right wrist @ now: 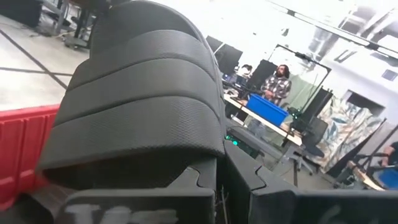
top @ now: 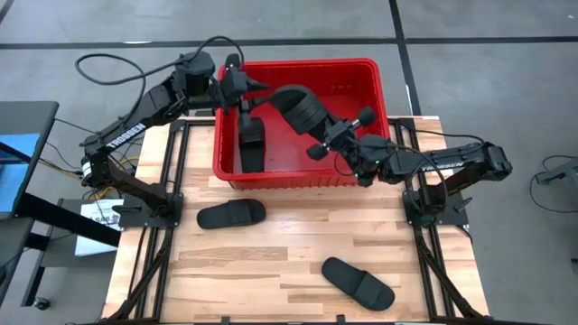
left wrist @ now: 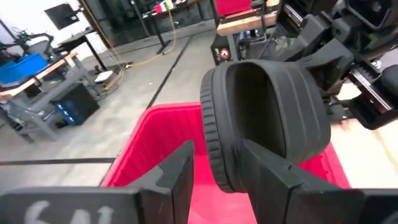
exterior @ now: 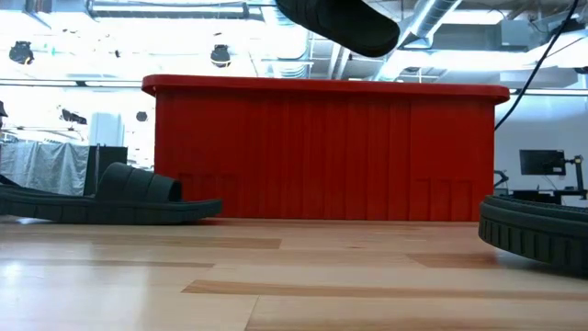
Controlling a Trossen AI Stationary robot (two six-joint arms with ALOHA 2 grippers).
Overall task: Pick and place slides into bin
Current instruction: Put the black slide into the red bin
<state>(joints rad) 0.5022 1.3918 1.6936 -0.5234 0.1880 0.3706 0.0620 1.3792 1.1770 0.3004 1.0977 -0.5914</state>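
We are holding one slide (top: 302, 106) in the right gripper (top: 339, 135), whose fingers are pressed together on the slide's edge. In the high view this slide is hanging at upper centre of the frame, above the interior of the bin (top: 361, 77), with its long axis running diagonally from upper left down to lower right, toward the right gripper. In the low view the same slide (exterior: 340, 23) is showing at the top edge, above the bin rim (exterior: 322, 89); we judge it clear of the rim.

The relation governing the coming move is vertical: the held slide is lying directly over the open bin, so we judge that a release drops it inside.

The left gripper (top: 246, 101) is reaching over the bin's upper-left corner, fingers spread and holding nothing. A second slide (top: 251, 143) is already lying in the bin's left half, just below that gripper in the frame, long axis top to bottom.

Two slides are waiting on the bench (top: 271, 271). One (top: 231, 214) is lying at centre left, just below the bin's front wall, long axis left to right; the left arm is nearer. The other (top: 358, 282) is lying at lower right, long axis diagonal; the right arm is nearer.
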